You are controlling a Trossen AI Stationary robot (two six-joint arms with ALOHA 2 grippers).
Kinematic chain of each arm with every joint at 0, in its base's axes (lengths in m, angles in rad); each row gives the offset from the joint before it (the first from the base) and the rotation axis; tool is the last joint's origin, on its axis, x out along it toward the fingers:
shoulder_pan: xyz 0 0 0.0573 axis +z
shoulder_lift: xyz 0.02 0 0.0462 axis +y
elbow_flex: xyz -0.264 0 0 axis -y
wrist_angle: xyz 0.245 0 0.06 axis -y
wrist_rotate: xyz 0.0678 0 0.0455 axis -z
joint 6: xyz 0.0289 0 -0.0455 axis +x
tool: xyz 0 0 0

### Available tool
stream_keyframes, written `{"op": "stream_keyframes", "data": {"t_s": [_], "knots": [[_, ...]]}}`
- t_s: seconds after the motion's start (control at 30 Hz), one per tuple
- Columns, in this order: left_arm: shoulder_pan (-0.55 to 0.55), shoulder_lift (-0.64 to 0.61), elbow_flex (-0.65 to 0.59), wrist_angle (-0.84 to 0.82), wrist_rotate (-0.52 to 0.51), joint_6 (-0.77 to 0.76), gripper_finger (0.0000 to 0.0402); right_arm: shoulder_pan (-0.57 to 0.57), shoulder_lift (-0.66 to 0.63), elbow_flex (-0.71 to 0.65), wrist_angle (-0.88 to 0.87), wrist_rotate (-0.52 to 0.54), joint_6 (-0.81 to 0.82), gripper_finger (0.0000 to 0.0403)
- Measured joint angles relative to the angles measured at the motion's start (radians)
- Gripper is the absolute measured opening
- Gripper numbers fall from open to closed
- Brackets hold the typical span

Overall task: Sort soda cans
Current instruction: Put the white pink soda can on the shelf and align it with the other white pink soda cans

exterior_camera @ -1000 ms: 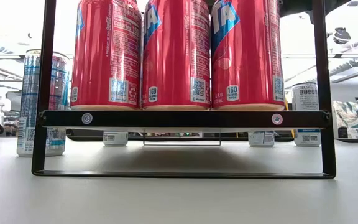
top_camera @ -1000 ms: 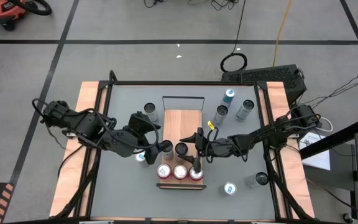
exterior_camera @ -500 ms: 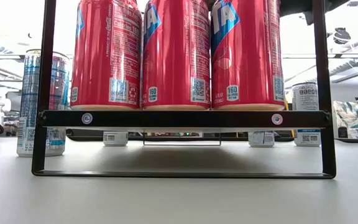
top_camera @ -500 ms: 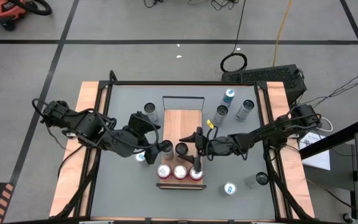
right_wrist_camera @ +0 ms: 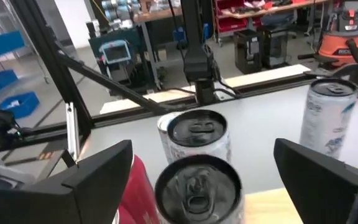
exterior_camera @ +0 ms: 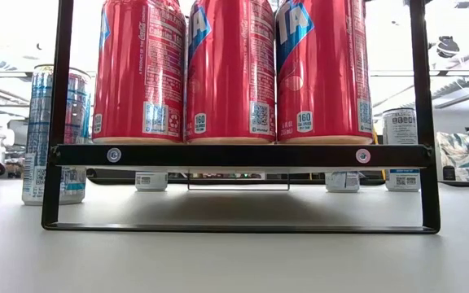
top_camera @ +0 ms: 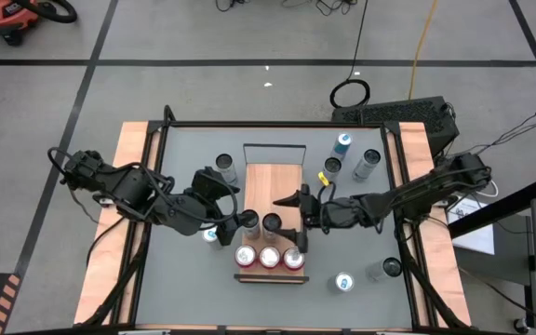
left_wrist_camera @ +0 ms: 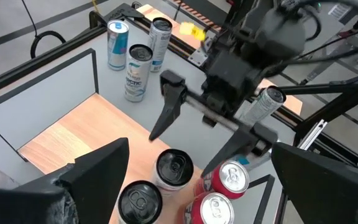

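Three red cans (exterior_camera: pixel 232 69) with blue-and-white markings, on a black rack (exterior_camera: pixel 238 155).

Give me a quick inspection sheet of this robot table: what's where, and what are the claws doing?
Surface: grey table with a wooden rack at its middle.
Job's things: three red cans in a row at the rack's front; two dark-topped cans behind them; other cans stand around the table.
Clutter: nothing seen.
Grippers: left gripper open beside the dark-topped cans; right gripper open above the rack, holding nothing.
Cables: yellow cable and black coil on the floor.
Surroundings: orange vacuum on the floor at the high view's corner.
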Motion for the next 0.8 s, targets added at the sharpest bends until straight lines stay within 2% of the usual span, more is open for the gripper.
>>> {"op": "stream_keyframes", "data": {"t_s": [0.17,0.37,0.53,0.67,0.8], "knots": [[0.000,0.000,0.000,-0.009,0.000,0.000,0.0397,0.000,-0.102,0.066,-0.284,0.000,0.031,0.0366],[0.000,0.000,0.000,-0.040,0.000,-0.001,0.0397,0.019,-0.203,0.226,-0.706,-0.003,0.112,0.0366],[0.000,0.000,0.000,-0.062,0.002,-0.028,0.0397,0.057,-0.221,0.440,-1.122,-0.016,0.284,0.0362],[0.000,0.000,0.000,-0.067,0.003,-0.028,0.0397,0.102,-0.221,0.576,-1.354,-0.045,0.423,0.0354],[0.000,0.000,0.000,-0.081,0.018,-0.029,0.0397,0.156,-0.221,0.657,-1.526,-0.160,0.572,0.0353]]}}
